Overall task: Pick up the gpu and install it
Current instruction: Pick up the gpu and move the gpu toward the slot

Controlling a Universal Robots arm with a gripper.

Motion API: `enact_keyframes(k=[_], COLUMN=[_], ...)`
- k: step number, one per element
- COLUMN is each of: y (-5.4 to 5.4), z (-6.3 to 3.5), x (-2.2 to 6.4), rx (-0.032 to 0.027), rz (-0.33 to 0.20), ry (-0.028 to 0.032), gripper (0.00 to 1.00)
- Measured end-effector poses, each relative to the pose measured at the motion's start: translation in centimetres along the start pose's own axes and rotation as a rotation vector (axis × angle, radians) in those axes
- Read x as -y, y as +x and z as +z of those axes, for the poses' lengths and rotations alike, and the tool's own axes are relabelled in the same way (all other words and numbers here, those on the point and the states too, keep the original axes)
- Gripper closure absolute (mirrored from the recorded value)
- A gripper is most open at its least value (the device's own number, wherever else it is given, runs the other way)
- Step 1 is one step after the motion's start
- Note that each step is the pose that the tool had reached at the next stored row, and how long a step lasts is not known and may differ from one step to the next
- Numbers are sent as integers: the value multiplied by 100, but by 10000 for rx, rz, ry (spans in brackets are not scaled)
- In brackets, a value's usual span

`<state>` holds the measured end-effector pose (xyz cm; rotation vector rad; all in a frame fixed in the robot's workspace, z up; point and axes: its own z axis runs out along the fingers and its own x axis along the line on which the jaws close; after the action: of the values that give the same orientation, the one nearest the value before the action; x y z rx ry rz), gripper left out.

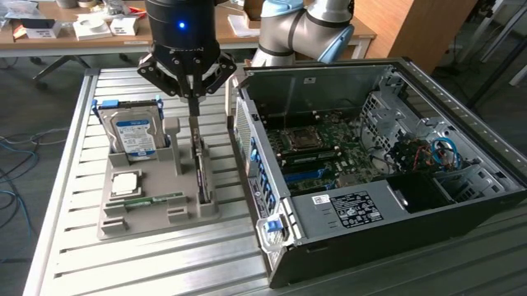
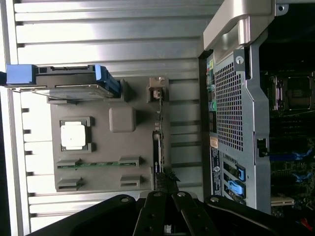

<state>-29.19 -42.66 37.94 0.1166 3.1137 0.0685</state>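
Note:
The gpu (image 1: 202,176) is a thin black card standing on edge in a slot of the grey holder (image 1: 132,216), with its pale bracket at the far end. My gripper (image 1: 194,123) hangs straight above it. Its narrow fingers are shut together on the card's upper edge near that far end. The card still sits in its slot. In the wrist view the gpu (image 2: 157,147) shows edge-on as a dark line, and my gripper (image 2: 166,183) meets its near end. The open computer case (image 1: 371,179) lies to the exterior view's right, its motherboard (image 1: 321,154) exposed.
The grey holder also carries a blue-labelled hard drive (image 1: 134,132), a silver processor (image 1: 126,183) and a green memory stick (image 1: 152,200). The case's perforated rear panel (image 2: 227,105) stands close beside the holder. The slatted metal table (image 1: 148,265) ends at the left rail.

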Motion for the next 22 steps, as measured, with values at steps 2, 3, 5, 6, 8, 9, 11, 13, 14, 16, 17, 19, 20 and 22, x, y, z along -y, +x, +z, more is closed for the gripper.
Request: enact_keyframes(k=[2,3,5,6,8,9,11,13,14,16,17,19,20,22], y=[0,0,0,0,0,0,0,0,0,0,0,0,0,0], z=[0,0,0,0,0,0,0,0,0,0,0,0,0,4], x=[0,0,0,0,0,0,0,0,0,0,0,0,0,0], rx=[0,0,-1,0,0,0,0,0,0,0,0,-1,-1,1], rz=[0,0,0,0,0,0,0,0,0,0,0,0,0,0], ry=[0,0,0,0,0,0,0,0,0,0,0,0,0,-1], gripper=[89,89,89,89,89,89,89,83,77,71,65,58,58,58])
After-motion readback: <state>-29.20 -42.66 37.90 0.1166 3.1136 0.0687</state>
